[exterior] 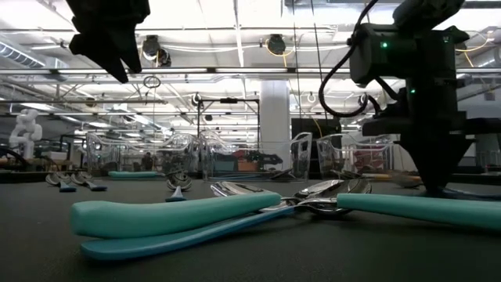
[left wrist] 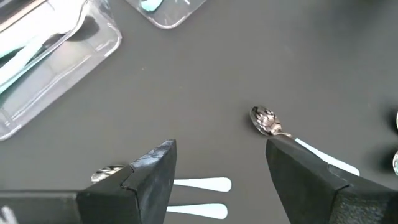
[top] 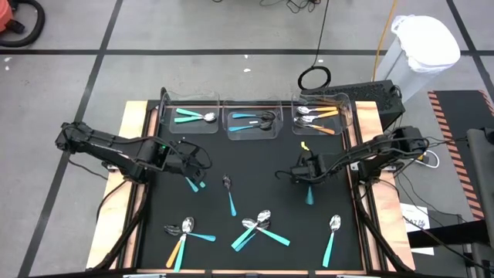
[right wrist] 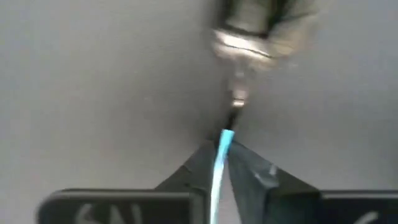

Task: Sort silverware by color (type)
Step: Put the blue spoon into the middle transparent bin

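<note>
Silverware lies scattered over the black table (top: 255, 197): along the near edge sit a teal spoon (top: 331, 238) on the right, a crossed cluster of teal and blue spoons (top: 259, 227) in the middle, and a small heap with an orange handle (top: 181, 235) on the left. Farther in, a lone blue spoon (top: 229, 195) lies near the middle of the table. Beside it to the left, the left gripper (top: 202, 160) hovers with its fingers (left wrist: 152, 177) spread wide and holding nothing, two pale-handled pieces (left wrist: 199, 198) lying on the table beneath them. To the right, the right gripper (top: 299, 173) has its fingers (right wrist: 252, 177) pinched on the thin handle of a blue spoon (right wrist: 219, 167), whose handle end pokes out toward the near edge. At the far edge stand three clear trays: the left tray (top: 174, 125) holds teal pieces, the middle tray (top: 235, 131) blue ones, the right tray (top: 343, 116) orange ones.
</note>
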{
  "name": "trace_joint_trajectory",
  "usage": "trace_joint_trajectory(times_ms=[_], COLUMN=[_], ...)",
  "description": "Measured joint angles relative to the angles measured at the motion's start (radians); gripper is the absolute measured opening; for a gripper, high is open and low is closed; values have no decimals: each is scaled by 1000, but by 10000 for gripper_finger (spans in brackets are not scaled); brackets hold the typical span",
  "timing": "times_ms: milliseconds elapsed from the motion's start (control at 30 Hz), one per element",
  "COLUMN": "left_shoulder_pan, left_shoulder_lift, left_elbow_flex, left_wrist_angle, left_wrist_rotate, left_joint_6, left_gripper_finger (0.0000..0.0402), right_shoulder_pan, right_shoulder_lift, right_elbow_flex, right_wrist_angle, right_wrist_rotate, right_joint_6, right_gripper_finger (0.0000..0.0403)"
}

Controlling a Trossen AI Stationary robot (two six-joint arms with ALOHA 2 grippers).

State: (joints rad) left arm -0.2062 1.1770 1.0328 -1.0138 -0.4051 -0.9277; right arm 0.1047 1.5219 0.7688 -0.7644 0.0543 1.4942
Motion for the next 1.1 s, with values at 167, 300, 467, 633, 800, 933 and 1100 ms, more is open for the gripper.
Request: trace_joint_trajectory(times_ms=[167, 300, 467, 633, 800, 933, 1100], left_shoulder_pan=[16, 24, 37, 48, 50, 50, 50], left_shoulder_lift=[0, 0, 0, 0, 0, 1, 1], left_elbow_flex=[0, 0, 0, 0, 0, 0, 0], left_wrist_angle=[0, 0, 1, 4, 16, 25, 49], left_wrist_rotate=[0, 0, 0, 1, 3, 6, 8], left_joint_6=[12, 20, 21, 20, 17, 16, 16], left_gripper_finger=[249, 249, 249, 249, 249, 249, 249], right_shoulder_pan=[0, -3, -10, -37, -73, -105, -155], right_shoulder_lift=[5, 5, 5, 5, 4, 4, 3], right_elbow_flex=[32, 88, 170, 270, 378, 451, 499], right_wrist_angle=[-15, 8, -9, -17, -19, -10, 42], right_wrist_rotate=[-1, 13, 61, 130, 186, 221, 236], right_joint_6=[-84, -177, -307, -462, -672, -860, -1087], right_gripper_finger=[11, 14, 7, 7, 7, 6, 6])
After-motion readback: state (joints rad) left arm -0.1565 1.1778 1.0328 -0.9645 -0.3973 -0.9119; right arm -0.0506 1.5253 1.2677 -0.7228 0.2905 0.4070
